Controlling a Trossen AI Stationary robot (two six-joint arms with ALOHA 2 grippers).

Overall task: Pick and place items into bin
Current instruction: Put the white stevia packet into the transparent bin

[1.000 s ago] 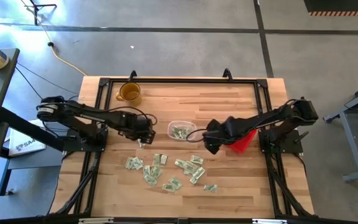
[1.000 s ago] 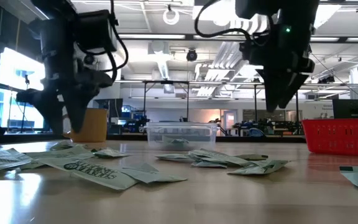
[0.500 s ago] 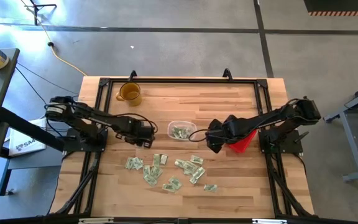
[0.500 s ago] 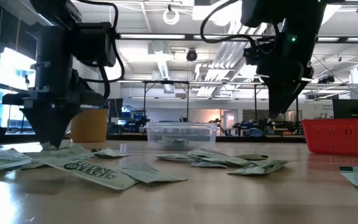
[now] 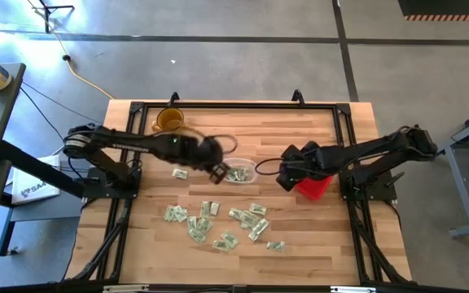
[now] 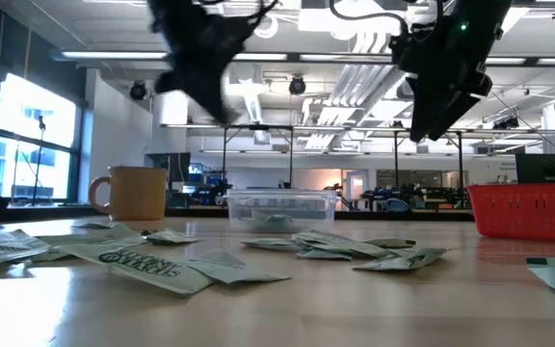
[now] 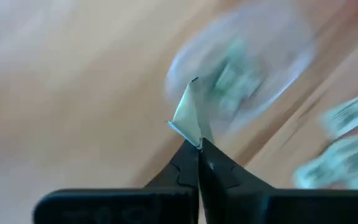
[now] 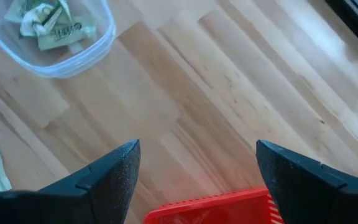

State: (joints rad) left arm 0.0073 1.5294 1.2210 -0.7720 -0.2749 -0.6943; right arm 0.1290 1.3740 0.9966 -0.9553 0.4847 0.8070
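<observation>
While your left pincer [image 7: 197, 144] pinches a packet [image 7: 188, 115] beside the bin [image 5: 239, 171] | your right pincer [image 8: 194, 171] gapes empty near the basket [image 8: 213, 208]

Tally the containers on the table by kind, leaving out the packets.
Amber mug: 1
Clear bin: 1
Red basket: 1
Total: 3

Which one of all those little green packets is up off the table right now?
The packet pinched upright in the left pincer, beside the clear bin. The others lie flat on the table or inside the bin.
</observation>
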